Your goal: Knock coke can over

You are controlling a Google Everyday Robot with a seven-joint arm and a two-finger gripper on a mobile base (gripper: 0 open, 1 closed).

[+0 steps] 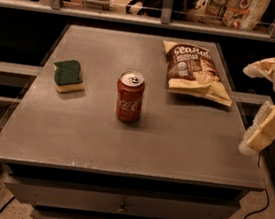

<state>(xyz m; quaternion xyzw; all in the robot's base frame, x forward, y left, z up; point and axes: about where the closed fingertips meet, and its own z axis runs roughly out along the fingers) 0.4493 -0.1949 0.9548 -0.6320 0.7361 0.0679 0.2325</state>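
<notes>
One coke can (pixel 129 96) stands upright near the middle of a grey bench (pixel 122 150); whether its top has been opened cannot be made out. One chip bag (pixel 195 71) lies flat toward the far right corner, well apart from the can. One green-and-yellow sponge (pixel 69 76) sits at the left. The robot's end effector (pixel 261 110) hangs just off the bench's right edge, partly cut off by the frame and apart from all three items; it is wide open. Drawer fronts (pixel 122 203) show below the bench top, the lowest cropped. Packages (pixel 231 8) on the shelf behind are cut off and hard to read.
</notes>
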